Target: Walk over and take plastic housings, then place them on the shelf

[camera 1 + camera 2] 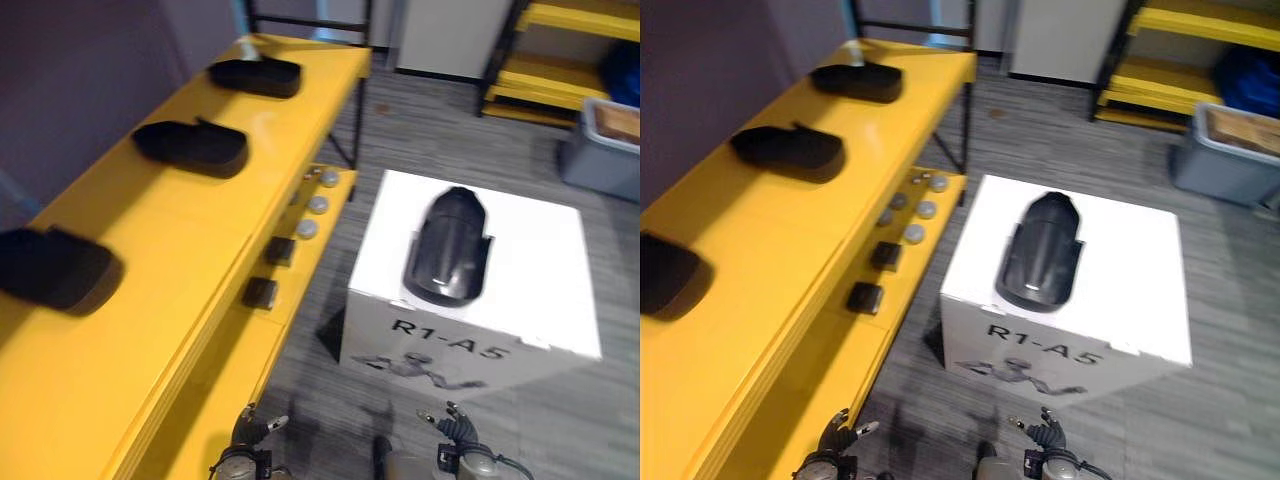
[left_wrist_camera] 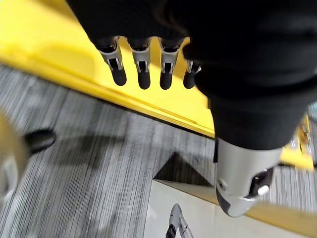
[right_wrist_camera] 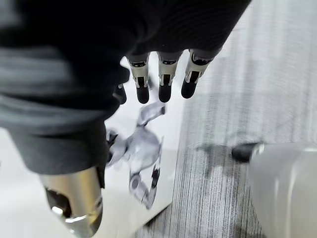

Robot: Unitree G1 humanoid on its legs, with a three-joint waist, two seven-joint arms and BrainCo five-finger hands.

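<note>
Centrally, a black housing [image 1: 450, 248] lies on top of the white box [image 1: 540, 250], three more housings [image 1: 192, 146] sit spaced along the yellow shelf [image 1: 190, 270] at left, and the left hand [image 1: 248, 432] and right hand [image 1: 460, 430] hang at the bottom edge, fingers loosely spread, empty.

This looks like a workshop or a small factory storeroom, not a home. A long yellow shelf [image 1: 180, 300] runs along a dull purple wall [image 1: 80, 80], and black plastic housings [image 1: 192, 146] lie on its top in a row, well apart from each other. On its lower level there are small round grey parts [image 1: 318, 205] and black blocks [image 1: 260, 293]. A white box [image 1: 540, 260] stands on the grey striped floor [image 1: 430, 120] and carries one more housing [image 1: 450, 250]. Further back stand a second yellow rack [image 1: 560, 75] and a grey plastic bin [image 1: 600, 155].
</note>
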